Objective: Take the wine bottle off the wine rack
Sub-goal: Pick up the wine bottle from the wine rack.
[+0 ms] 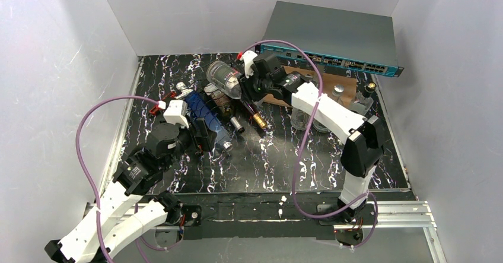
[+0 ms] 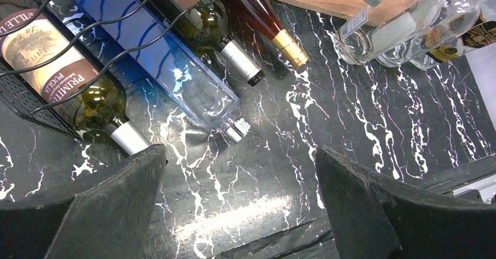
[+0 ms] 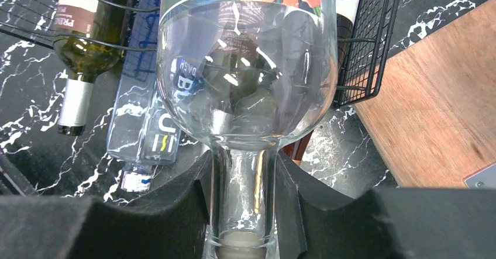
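Black padded fingers of the right gripper (image 3: 243,180) pinch the neck of the clear wine bottle (image 3: 245,89), whose body hangs tilted over the wine rack (image 3: 365,48); a slow, straight lift should clear the wires, while the left gripper (image 2: 240,156) hovers spread and empty.

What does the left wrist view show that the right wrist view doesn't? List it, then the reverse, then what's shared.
Left wrist only: the open left gripper, a bottle's gold cap and glass bottles at the far right. Right wrist only: the right gripper shut on the green-labelled bottle, at its neck. Both: the blue bottle, the rack and the board.
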Available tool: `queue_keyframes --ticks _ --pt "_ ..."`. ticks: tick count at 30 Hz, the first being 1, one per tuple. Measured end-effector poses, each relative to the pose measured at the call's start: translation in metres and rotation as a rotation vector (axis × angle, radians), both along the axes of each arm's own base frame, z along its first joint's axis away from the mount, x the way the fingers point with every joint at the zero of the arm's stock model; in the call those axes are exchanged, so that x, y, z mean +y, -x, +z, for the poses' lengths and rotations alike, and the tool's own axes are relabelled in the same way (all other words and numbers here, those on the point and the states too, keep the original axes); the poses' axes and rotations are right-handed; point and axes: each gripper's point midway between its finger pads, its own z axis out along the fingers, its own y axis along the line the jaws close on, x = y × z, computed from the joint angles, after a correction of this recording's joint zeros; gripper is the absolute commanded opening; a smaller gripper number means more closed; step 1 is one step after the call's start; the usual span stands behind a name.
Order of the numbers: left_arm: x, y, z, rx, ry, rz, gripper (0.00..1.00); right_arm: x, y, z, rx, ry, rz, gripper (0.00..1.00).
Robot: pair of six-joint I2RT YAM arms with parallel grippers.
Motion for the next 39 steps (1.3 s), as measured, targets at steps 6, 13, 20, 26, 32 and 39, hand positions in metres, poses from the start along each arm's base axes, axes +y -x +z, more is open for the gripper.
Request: queue_keyframes --ticks 6,13,20,26,32,39 --pt "-0.002 0.001 0.002 0.001 0.025 -0.001 0.99 -0.005 0.01 0.012 0.001 -0.031 0.016 0.01" --pt "-0.011 0.0 0.015 -0.022 0.107 -0.011 0.99 -0.016 0.028 0.015 0.025 -0.052 0.042 0.01" --pt "-0.017 0.001 0.019 -0.02 0.158 -0.016 0.99 -0.031 0.046 0.018 0.055 -0.081 0.072 0.01" --pt "-0.018 0.003 0.023 -0.029 0.217 -0.006 0.99 -0.042 0.065 0.023 0.076 -0.116 0.107 0.01" --pt "-0.02 0.005 0.028 -0.031 0.269 0.001 0.99 -0.055 0.087 0.026 0.105 -0.151 0.15 0.01" --pt "-0.024 0.007 0.027 -0.016 0.316 -0.005 0.99 -0.07 0.108 0.026 0.136 -0.183 0.182 0.01"
